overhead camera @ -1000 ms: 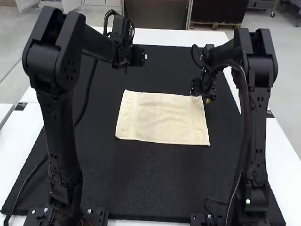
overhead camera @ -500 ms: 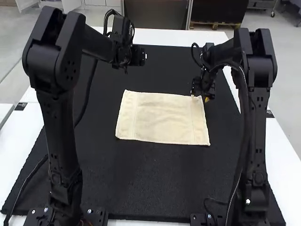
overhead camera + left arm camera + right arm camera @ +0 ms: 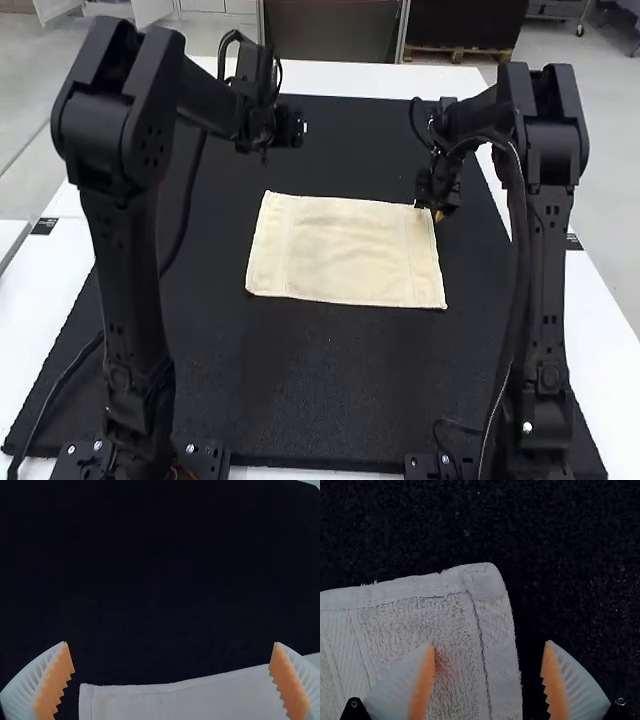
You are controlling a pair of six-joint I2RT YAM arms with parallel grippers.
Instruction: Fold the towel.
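Right tool at the towel's far right corner, fold still to begin

Nearest us, the dark mat point(image 3: 330, 400) covers the middle of the counter point(image 3: 45, 290). Beyond that bare stretch of mat we have the towel point(image 3: 345, 250), spread flat, its long axis running from left to right with a slight slant.

At its far right corner stands the right tool point(image 3: 430, 208), so the towel lies leftward and nearer to us from there. The right wrist view shows us the tool spread, with nothing pinched: one finger point(image 3: 424, 680) over the towel beside the corner, the other point(image 3: 553, 680) over the mat just past the side edge. Whether either touches, we cannot tell. We judge the right arm the nearer one for a first pinch at that corner.

Farther off, the left tool point(image 3: 302, 128) is past the far edge, toward the left half, also spread and empty. We think it would have to come back toward us to reach the far left corner.

Against the earlier frames, the towel lies the same; the right tool has shifted slightly outward, the left arm a touch too.
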